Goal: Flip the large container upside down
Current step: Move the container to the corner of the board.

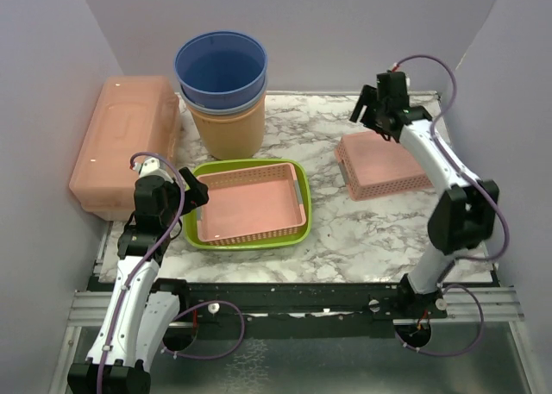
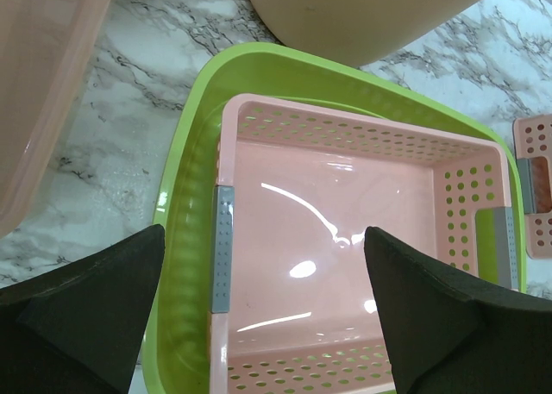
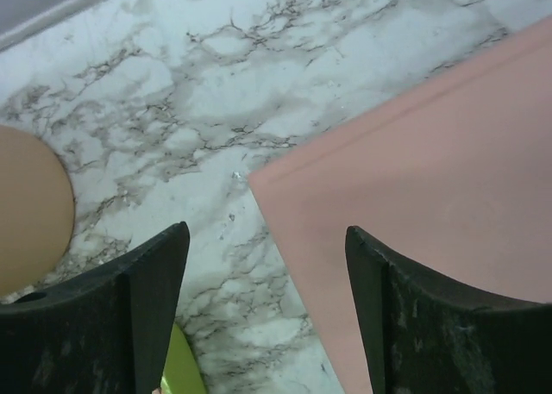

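A large pale-pink container (image 1: 125,144) lies upside down along the table's left edge; a strip of it shows in the left wrist view (image 2: 39,84). My left gripper (image 1: 197,191) is open and empty to its right, over the left rim of a green tray (image 1: 195,239). In the left wrist view my left gripper (image 2: 263,325) straddles the green tray's rim (image 2: 181,230) and the left wall of the pink basket (image 2: 345,239) inside it. My right gripper (image 1: 371,109) is open and empty above the back left corner of an overturned pink basket (image 1: 384,164).
A blue bucket (image 1: 222,66) is nested in a tan bucket (image 1: 228,127) at the back, next to the large container. In the right wrist view my right gripper (image 3: 267,316) hangs over the marble and the overturned basket's edge (image 3: 431,178); the tan bucket (image 3: 30,213) is at left.
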Motion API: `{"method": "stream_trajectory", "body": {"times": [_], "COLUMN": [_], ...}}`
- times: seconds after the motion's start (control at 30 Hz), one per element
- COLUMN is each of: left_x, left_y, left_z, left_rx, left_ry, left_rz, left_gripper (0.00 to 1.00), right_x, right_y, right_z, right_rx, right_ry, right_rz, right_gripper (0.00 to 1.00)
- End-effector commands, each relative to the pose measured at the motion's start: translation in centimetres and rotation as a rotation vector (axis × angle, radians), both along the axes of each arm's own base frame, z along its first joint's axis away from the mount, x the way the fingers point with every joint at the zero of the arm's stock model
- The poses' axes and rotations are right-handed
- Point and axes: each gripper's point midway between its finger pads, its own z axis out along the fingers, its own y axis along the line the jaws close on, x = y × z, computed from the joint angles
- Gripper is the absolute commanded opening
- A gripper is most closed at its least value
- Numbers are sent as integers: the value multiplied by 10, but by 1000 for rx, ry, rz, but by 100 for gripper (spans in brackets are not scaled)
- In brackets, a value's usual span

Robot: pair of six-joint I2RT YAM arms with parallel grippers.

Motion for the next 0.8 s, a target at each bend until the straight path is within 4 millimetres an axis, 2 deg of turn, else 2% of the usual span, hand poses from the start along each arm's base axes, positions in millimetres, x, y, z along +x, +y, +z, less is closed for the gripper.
{"method": "stream_trajectory", "body": {"times": [0.0, 0.1, 0.13, 0.27, 0.33, 0.4, 0.6, 0.67, 0.77], "left_x": [1, 0, 0, -1, -1, -1, 0, 1, 1], "left_y": [-2, -1, 0, 1, 1, 0, -2, -2, -2], "left_z": [4, 6, 7, 9, 9, 9, 6, 5, 4], "left_rx": [-6, -4, -4, -1, -1, -3, -6, -7, -7], "left_ry": [-27, -38, -42, -52, -52, -50, -36, -31, -27], "left_rz": [-14, -9, -6, 2, 1, -4, -14, -17, -16], "left_gripper": [99, 99, 99, 99, 99, 99, 99, 99, 99], "right_x": [38, 66, 73, 66, 61, 60, 46, 46, 55], "right_y": [37, 60, 70, 96, 96, 87, 76, 73, 85], "right_z": [-47, -61, -58, -82, -91, -100, -131, -129, -106], "right_rx": [-30, -95, -104, -168, -162, -189, -256, -275, -235], "right_ry": [176, 215, 211, 254, 251, 249, 344, 335, 269], "right_rz": [120, 153, 174, 226, 214, 177, 189, 190, 237], "right_gripper": [76, 75, 73, 73, 73, 73, 73, 73, 73]}}
